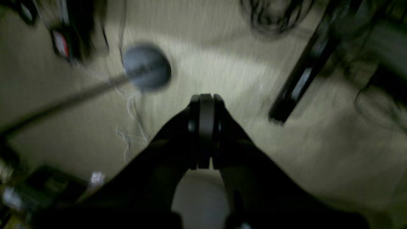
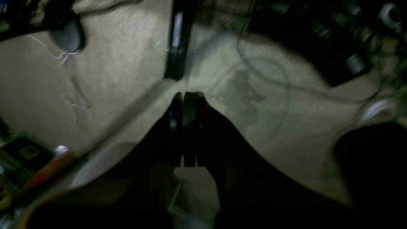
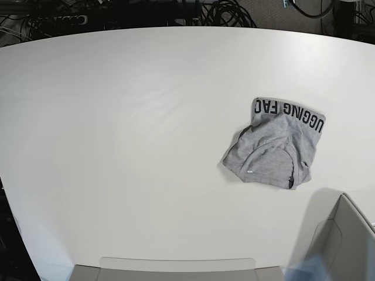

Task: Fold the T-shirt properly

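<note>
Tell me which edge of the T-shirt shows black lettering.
The far edge of the T-shirt: a strip of black capitals runs along it. The others are plain grey.

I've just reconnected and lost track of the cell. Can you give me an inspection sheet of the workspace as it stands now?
Surface: white table, smooth, with faint creases.
Job's things: T-shirt, grey, bunched in a loose heap on the table's right side; a band of black lettering shows along its far edge. Not folded flat.
Clutter: grey box at the near right corner; grey panel at the near edge.
Grippers: left gripper shut, right gripper shut; nothing seen held, both off the table over a beige floor.
Cables: black cable coils behind the table.
Surroundings: dim, blurred equipment on the floor.
</note>
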